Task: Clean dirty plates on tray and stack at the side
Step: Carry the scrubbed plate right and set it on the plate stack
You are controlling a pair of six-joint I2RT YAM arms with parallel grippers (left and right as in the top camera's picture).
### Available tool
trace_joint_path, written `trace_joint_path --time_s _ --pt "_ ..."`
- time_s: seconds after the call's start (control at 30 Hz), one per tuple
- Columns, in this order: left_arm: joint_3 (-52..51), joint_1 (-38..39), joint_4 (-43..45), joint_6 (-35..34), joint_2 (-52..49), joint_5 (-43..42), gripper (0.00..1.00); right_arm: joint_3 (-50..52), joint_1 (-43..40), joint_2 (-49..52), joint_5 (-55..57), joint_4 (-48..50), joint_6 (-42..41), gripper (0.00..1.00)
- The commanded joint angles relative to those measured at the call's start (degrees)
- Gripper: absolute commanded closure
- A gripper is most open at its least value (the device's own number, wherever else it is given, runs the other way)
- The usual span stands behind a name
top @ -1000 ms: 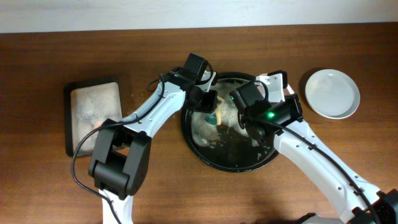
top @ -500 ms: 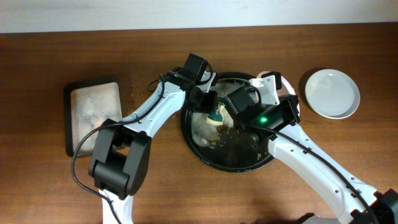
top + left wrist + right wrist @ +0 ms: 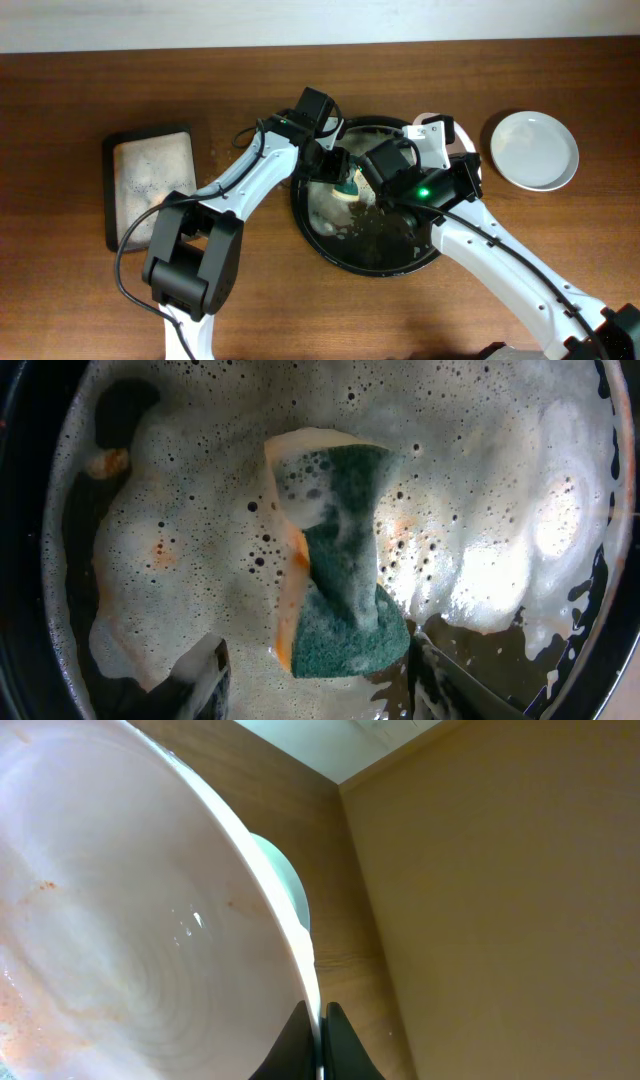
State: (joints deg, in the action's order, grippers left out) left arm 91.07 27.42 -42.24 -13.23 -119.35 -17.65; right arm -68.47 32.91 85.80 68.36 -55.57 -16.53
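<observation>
The black tray [image 3: 400, 270] sits mid-table with suds in it. White foam lies in its left half; in the left wrist view this foam [image 3: 180, 530] shows orange smears. A green-and-yellow sponge [image 3: 347, 188] lies on it, also in the left wrist view [image 3: 340, 590]. My left gripper [image 3: 338, 168] is open, its fingers [image 3: 325, 690] either side of the sponge's lower end. My right gripper [image 3: 372, 185] is shut [image 3: 322, 1040] on the rim of a plate [image 3: 150, 950] with faint orange marks. A clean plate [image 3: 535, 150] rests on the table at the right.
A small rectangular dark tray with a grey lining [image 3: 150, 185] lies at the left of the wooden table. Both arms cross over the black tray. A wall edge runs along the back.
My right arm has shifted left and back over the tray, closer to the left gripper. The left gripper and sponge have barely moved.
</observation>
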Motion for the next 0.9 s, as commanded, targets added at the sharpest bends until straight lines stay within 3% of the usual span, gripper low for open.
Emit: trace_joint_path --time_s 0.0,0.1,0.27,0.33,0.67,0.8,0.87 --pt "0.2 0.3 0.1 0.3 2.1 0.6 0.44 -0.9 0.5 -0.5 2.2 -0.2 -1.6 0.96" --pt "0.2 0.3 0.1 0.3 2.1 0.6 0.43 -0.9 0.1 -0.5 -0.4 -0.1 -5.5 0.96" --pt "0.2 0.3 0.1 0.3 2.1 0.5 0.43 -0.9 -8.4 -0.2 -15.7 -1.7 -9.5 0.96" --pt "0.2 0.3 0.5 0.3 2.1 0.5 0.43 -1.2 -10.2 -0.3 -19.2 -2.4 -5.5 0.96" --pt "0.2 0.3 1.2 0.3 2.2 -0.2 0.43 -3.0 -14.3 -1.5 -25.8 -2.1 -6.4 0.96" --pt "0.2 0.3 1.2 0.3 2.2 -0.6 0.43 -6.5 -27.5 -1.4 -40.2 -0.7 -6.5 0.96" --pt "0.2 0.3 1.3 0.3 2.2 -1.0 0.43 -6.8 -39.7 -1.2 -55.8 1.4 -6.5 0.96"
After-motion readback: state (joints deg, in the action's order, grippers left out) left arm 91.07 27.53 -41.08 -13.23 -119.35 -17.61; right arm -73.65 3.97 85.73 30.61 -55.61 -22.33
